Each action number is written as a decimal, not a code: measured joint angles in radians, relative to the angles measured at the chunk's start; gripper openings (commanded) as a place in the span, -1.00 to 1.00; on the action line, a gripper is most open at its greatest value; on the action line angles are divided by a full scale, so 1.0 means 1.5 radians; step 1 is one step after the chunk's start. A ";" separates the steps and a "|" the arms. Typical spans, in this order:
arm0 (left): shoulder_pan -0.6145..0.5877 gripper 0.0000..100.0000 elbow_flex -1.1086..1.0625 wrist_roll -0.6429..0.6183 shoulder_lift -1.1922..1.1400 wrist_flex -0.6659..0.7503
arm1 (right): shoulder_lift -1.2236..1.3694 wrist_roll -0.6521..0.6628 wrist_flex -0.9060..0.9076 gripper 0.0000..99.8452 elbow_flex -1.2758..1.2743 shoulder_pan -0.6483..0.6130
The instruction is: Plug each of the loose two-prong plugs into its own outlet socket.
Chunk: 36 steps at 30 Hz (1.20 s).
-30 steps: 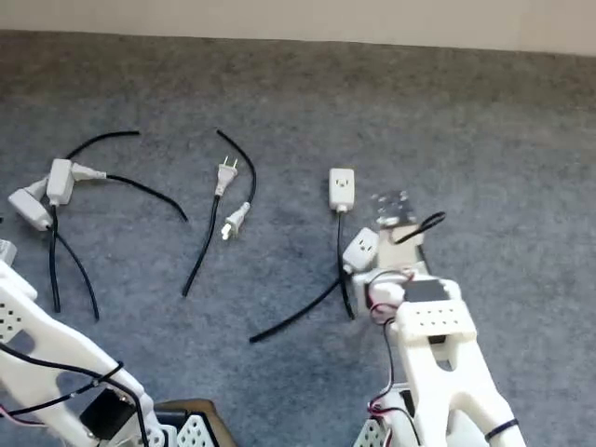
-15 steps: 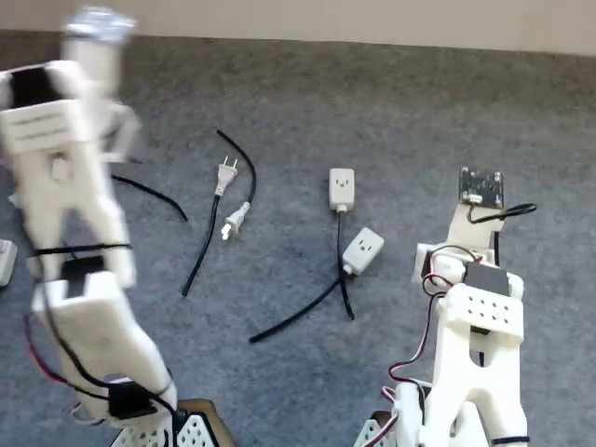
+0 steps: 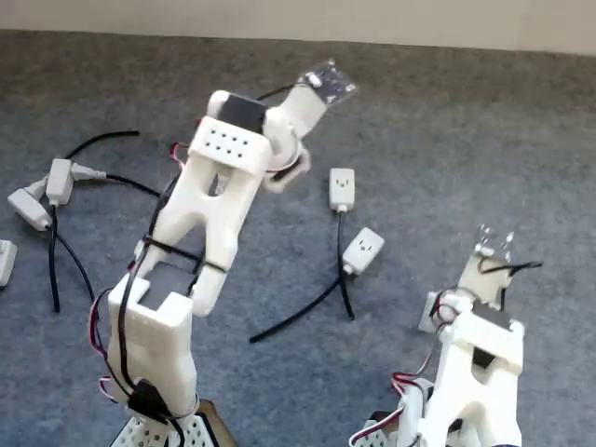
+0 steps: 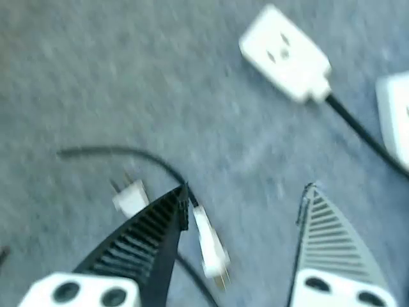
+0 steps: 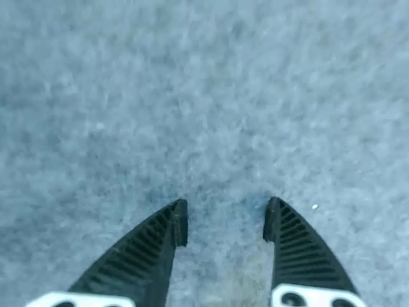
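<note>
Plugs (image 4: 211, 246) lie under left gripper (image 4: 246, 192), fingers (image 4: 150, 240) apart, socket (image 4: 285, 54) near; right gripper (image 5: 225, 211), fingers (image 5: 291, 249) apart, over carpet (image 5: 192, 96).

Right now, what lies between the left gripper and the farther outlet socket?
Bare carpet; the left wrist view shows it between the left gripper and the farther outlet socket.

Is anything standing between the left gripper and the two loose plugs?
Nothing visible does. The open left gripper hangs over one plug and the second plug, with their black cord, carpet and white outlet sockets around.
</note>
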<state>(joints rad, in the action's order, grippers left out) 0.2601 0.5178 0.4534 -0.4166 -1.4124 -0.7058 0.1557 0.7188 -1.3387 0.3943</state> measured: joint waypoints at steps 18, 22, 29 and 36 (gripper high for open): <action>-0.166 -0.45 0.327 -0.162 -0.187 -0.223 | -0.007 -0.062 0.092 -0.63 0.160 -0.212; -0.310 -0.45 0.332 -0.168 -0.188 -0.240 | -0.007 -0.148 0.210 -0.63 0.269 -0.292; -0.434 -0.45 0.337 -0.108 -0.188 -0.242 | -0.007 -0.306 0.114 -0.63 0.236 -0.419; -0.480 -0.45 0.337 -0.071 -0.188 -0.242 | 0.005 -0.336 0.010 -0.63 0.209 -0.451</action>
<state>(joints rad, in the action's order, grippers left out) -0.4595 1.0226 0.3475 -0.6989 -1.7760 -0.6981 -0.3475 0.7342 -1.0257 -0.2823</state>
